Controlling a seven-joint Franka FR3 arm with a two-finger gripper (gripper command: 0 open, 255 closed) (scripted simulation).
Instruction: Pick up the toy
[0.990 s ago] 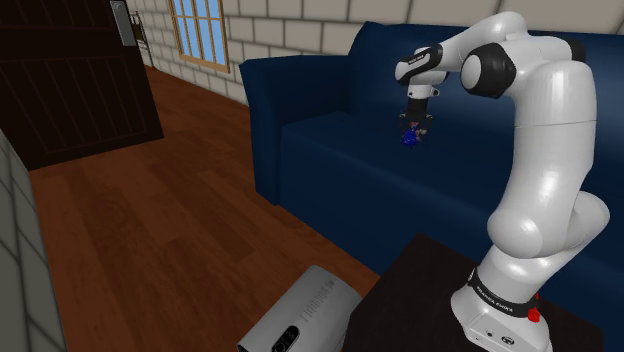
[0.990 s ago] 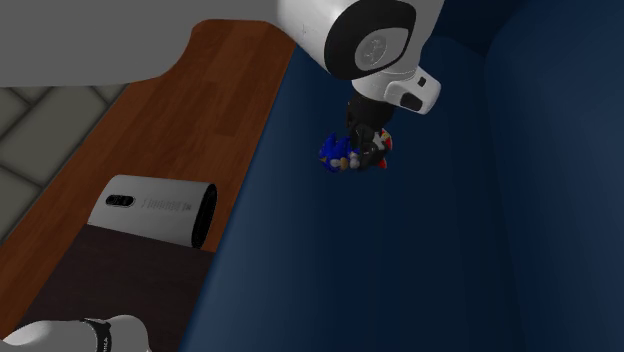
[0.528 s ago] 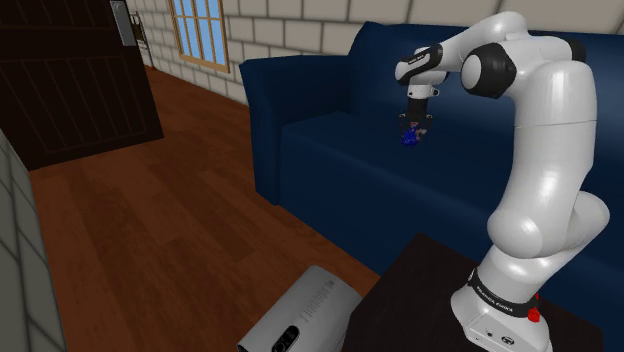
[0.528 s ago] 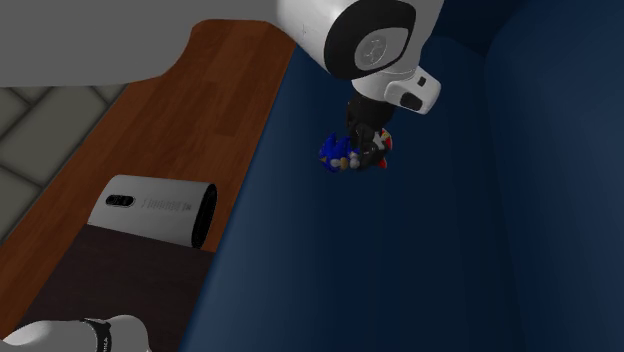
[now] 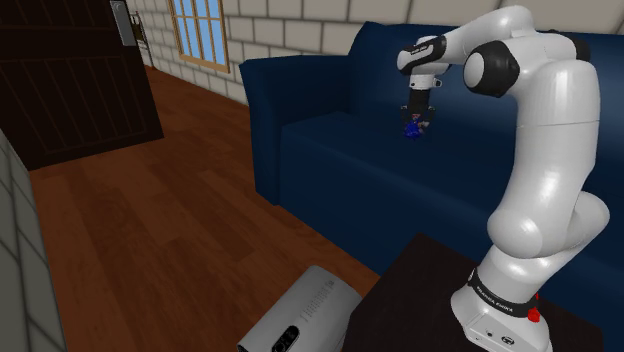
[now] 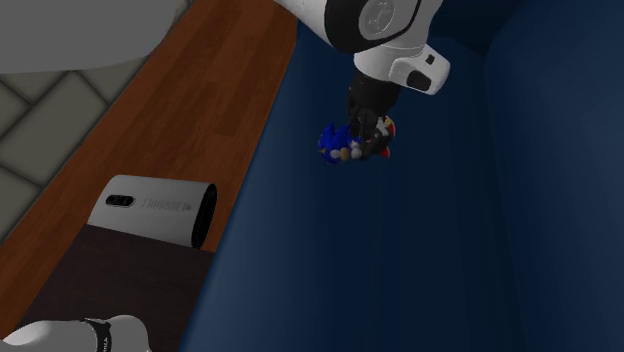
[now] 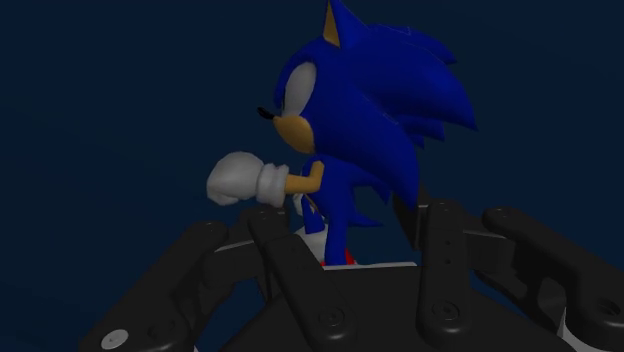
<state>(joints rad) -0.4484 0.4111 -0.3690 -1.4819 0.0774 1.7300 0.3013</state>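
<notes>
Closing on the toy's lower body, the gripper [image 6: 370, 140] is holding the toy [image 7: 350, 110] by the legs and hips. Its two black fingers [image 7: 440, 250] are pressing in from either side just above the red shoes. The figure is a blue hedgehog character with a tan muzzle, a white gloved fist and a fan of back spikes, and it is lying sideways in the grasp with the head and spikes well beyond the fingertips.

The white arm [image 5: 540, 150] is reaching out over the dark blue sofa [image 5: 320, 165]. The toy is hanging over the seat cushion, between the sofa's front edge and its backrest. It seems to be riding clear of the cushion, though blue on blue is making the gap hard to judge.

The figure is reading as a hard, smooth moulding: probably light, stiff and a little slippery. The thin arms and pointed spikes look like the parts most likely to snag or snap, so they are poor places to squeeze. The hips and upper legs, where the fingers are sitting now, look like the soundest hold, being compact and roughly flat-sided. The large head is putting most of the bulk out to one side of the grip, so the toy could pivot between the pads if the hand is swinging quickly. A firm, steady squeeze and a slow, vertical raise would be suiting it best.
</notes>
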